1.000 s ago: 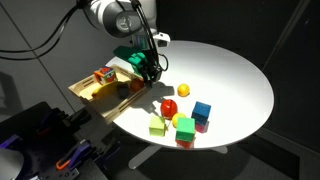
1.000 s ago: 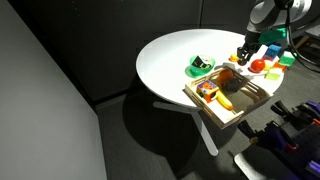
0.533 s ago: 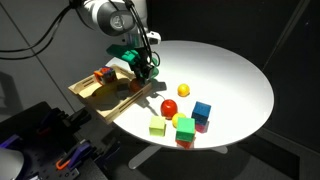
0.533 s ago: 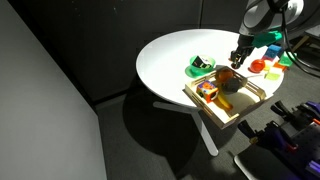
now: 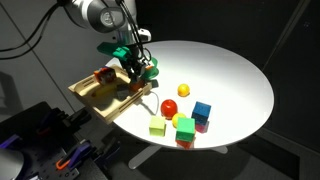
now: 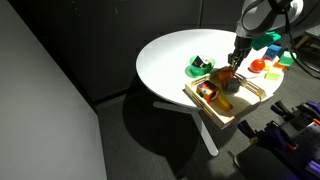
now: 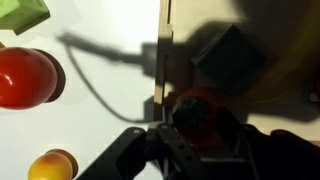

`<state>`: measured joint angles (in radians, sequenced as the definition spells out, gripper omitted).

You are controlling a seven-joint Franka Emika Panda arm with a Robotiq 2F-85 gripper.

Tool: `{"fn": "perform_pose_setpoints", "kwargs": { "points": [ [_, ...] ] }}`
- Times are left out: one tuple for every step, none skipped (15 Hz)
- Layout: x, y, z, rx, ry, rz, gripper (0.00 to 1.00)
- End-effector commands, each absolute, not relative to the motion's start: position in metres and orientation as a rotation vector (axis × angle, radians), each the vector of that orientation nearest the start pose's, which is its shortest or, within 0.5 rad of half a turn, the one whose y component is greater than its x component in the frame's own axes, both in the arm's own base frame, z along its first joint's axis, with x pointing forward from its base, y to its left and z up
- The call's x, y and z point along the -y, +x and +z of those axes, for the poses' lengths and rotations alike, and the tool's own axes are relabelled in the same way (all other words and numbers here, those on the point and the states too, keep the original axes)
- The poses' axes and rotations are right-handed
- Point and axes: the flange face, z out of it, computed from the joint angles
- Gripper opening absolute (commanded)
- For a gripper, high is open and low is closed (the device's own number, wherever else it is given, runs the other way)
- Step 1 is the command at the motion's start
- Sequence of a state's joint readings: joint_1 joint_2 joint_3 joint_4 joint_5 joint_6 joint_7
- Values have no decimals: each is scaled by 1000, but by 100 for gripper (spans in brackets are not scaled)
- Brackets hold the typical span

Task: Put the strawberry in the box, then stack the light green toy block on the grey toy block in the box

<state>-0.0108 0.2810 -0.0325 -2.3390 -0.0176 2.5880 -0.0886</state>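
We're on step one: tool (image 5: 143,72) clamped on the tiny dark red toy strawberry (image 7: 197,110), hovering over the shallow light-brown wooden box (image 5: 88,92) beside the small grey cube (image 7: 228,58); next we lower, release, then fetch the light green cube (image 5: 157,126).

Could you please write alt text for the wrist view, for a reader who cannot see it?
The gripper, shut on the strawberry, hangs over the box near the grey toy block. A red ball lies on the white table outside.
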Motion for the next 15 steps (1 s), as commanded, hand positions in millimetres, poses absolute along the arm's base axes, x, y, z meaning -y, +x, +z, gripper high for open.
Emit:
{"fn": "perform_pose_setpoints", "kwargs": {
  "points": [
    [10,497,227,112,-3201,45,23],
    [6,495,229,117,-3215,44,23],
    [3,493,231,121,-3229,43,23],
    [-1,491,232,127,-3239,42,23],
    [-5,489,233,136,-3247,39,23],
    [-10,489,233,149,-3252,37,23],
    [-14,488,233,162,-3254,33,23],
    [-18,488,233,175,-3254,25,23],
    [-21,489,232,189,-3248,21,23],
    [-25,490,231,200,-3240,15,23],
    [-28,492,230,212,-3231,11,23],
    [-31,493,229,225,-3224,7,23],
    [-34,494,229,238,-3221,-2,23],
    [-37,495,228,244,-3220,-8,23],
    [-39,496,227,256,-3216,-14,23]
  ]
}}
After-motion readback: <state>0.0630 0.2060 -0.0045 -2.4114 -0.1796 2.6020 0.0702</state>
